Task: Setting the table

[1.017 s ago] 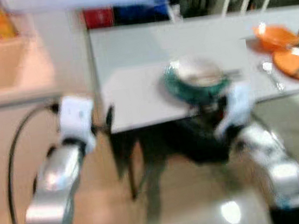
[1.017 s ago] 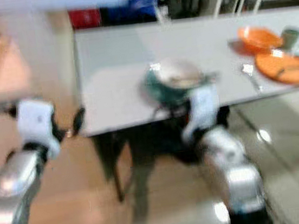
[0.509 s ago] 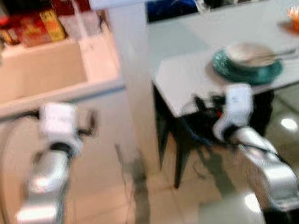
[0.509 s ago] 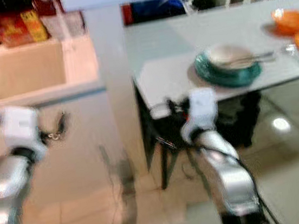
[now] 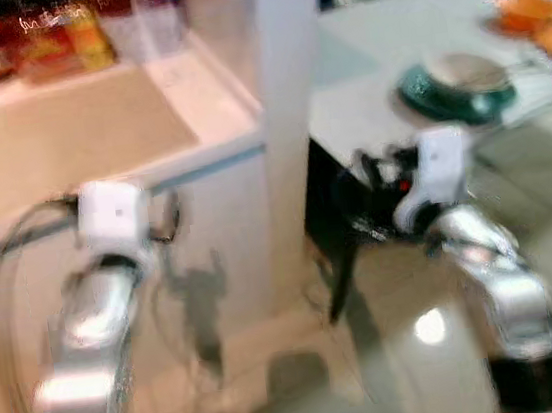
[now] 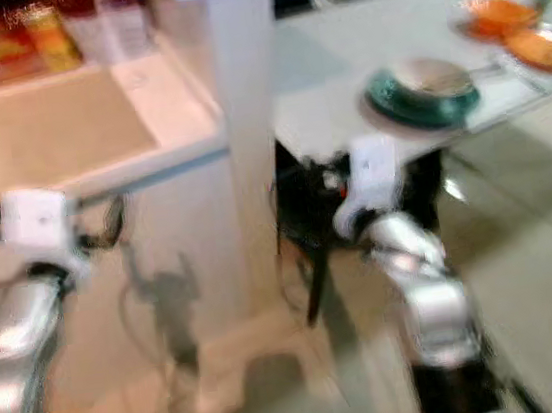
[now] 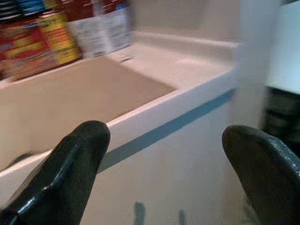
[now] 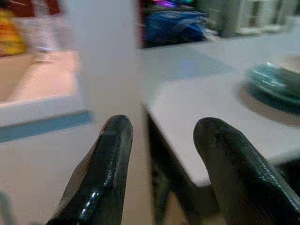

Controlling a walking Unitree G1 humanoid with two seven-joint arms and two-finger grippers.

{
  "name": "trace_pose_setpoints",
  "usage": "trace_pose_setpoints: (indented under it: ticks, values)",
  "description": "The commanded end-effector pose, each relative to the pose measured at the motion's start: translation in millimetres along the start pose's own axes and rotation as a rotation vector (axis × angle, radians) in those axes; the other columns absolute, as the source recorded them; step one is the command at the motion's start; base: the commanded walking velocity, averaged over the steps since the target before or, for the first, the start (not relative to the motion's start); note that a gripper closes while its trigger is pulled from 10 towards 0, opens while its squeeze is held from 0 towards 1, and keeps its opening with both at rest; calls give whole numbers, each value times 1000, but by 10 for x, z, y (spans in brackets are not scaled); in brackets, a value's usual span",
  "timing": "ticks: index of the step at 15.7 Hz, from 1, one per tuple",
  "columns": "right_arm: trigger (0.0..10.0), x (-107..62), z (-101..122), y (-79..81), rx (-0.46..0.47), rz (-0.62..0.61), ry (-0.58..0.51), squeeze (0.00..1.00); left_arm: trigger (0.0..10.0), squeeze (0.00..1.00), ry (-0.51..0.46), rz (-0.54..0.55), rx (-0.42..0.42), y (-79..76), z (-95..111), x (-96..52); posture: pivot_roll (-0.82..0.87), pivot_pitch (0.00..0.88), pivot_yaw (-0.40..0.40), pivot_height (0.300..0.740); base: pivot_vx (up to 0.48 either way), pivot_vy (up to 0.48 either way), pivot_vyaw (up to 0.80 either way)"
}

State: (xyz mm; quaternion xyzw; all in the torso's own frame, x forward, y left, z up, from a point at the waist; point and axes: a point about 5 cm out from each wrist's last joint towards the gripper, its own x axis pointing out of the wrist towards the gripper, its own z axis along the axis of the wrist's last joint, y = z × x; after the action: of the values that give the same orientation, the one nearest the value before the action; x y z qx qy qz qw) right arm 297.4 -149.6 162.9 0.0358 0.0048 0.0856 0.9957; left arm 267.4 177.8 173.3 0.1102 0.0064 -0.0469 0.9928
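A teal plate point(image 5: 456, 96) with a pale bowl point(image 5: 468, 70) on it sits near the corner of the grey table point(image 5: 364, 105). Orange dishes point(image 5: 535, 18) lie farther along the table at the right. My right gripper point(image 8: 159, 164) is open and empty, held low in front of the table's corner; the teal plate point(image 8: 272, 84) lies beyond it. My left gripper point(image 7: 164, 173) is open and empty, facing the edge of a white counter point(image 7: 178, 105). Both arms are raised before me, the left point(image 5: 110, 247) and the right point(image 5: 436, 197). The views are blurred.
A white pillar point(image 5: 285, 115) stands between the counter and the table. Red and yellow packets point(image 5: 35, 45) line the counter's back. Dark chair legs point(image 5: 337, 249) show under the table. A glossy tiled floor point(image 5: 395, 353) lies below.
The whole view has swung further left: the counter now takes up more of the picture and the table with its dishes has slid to the right. Both grippers have shifted slightly.
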Motion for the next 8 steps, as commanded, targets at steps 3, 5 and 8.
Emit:
trace_pose_setpoints:
  ticks: [3, 5, 8]
  values:
    - [10000, 14, 53, 95, 38, 45, -4, 0, 10000, 0, -38, 30, 10, 31, 101, -42, 86, 38, -29, 740, 0, 160, -138]
    - [10000, 33, 155, 128, 48, 78, -33, 0, 10000, 0, -65, 33, 9, 25, 180, -31, 80, 43, -33, 740, 0, 0, 0]
    - [10000, 81, 279, 237, -11, 153, -77, 0, 10000, 0, -111, 28, 51, 55, 289, -23, 84, 42, -30, 740, 228, 0, 533]
